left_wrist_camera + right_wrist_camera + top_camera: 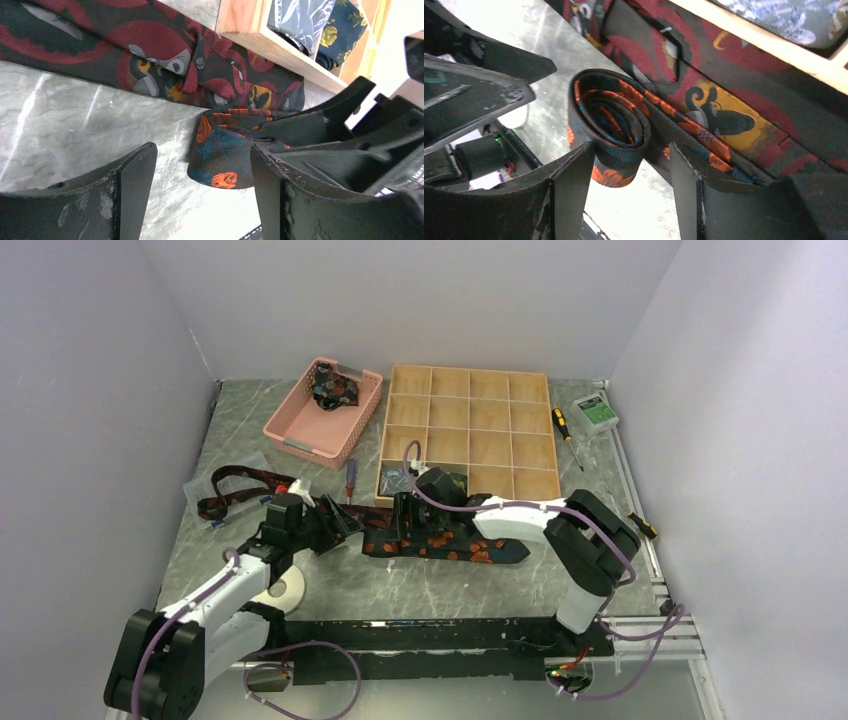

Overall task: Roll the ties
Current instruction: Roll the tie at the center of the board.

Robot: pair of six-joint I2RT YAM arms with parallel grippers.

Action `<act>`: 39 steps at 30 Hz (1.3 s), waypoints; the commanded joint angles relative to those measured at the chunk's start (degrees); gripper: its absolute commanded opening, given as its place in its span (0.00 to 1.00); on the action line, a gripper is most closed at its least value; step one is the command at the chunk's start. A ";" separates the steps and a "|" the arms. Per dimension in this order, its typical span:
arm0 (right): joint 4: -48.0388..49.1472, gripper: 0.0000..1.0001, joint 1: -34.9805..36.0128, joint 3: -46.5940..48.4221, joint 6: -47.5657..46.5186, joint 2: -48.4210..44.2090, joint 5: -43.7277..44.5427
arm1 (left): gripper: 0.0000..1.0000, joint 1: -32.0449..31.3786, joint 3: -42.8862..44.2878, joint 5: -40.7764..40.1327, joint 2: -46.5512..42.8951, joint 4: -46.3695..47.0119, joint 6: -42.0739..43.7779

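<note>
A navy tie with orange flowers [455, 545] lies flat at mid table, its left end wound into a roll [611, 127]. My right gripper [630, 150] stands open over that roll, whose lower edge dips between the fingers [569, 190] with a gap on the right side. From the left, my left gripper [202, 155] faces the same roll [225, 160], open and holding nothing. A maroon tie [150, 50] stretches along the table behind the roll, in front of the wooden tray. Both grippers [345, 523] [400, 520] are close together in the top view.
The wooden compartment tray [470, 370] holds rolled ties [397, 480] in its two near left cells. A pink basket [290, 435] holds another tie. Screwdrivers [350, 478] [562, 425], a white tape ring [290, 590] and a green-white device [595, 412] lie around.
</note>
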 commanded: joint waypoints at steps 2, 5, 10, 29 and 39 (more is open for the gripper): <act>-1.73 0.59 0.26 0.97 -0.85 1.09 1.80 | 0.73 0.32 0.41 5.59 2.99 6.55 1.40; -1.53 0.57 -0.12 -1.46 -0.58 -0.04 3.16 | 0.72 0.32 -0.16 6.41 4.10 8.24 1.60; -0.89 0.56 -1.12 -4.59 -0.71 -1.26 3.70 | 0.71 0.31 -1.37 9.55 6.29 12.04 1.55; 2.58 0.53 -3.07 -8.18 -0.86 -1.53 0.69 | 0.71 -6.07 1.04 14.21 22.58 24.27 4.15; 3.55 0.52 -3.16 -7.87 -0.44 -1.11 0.07 | 0.32 -10.54 2.61 13.71 22.37 21.30 6.26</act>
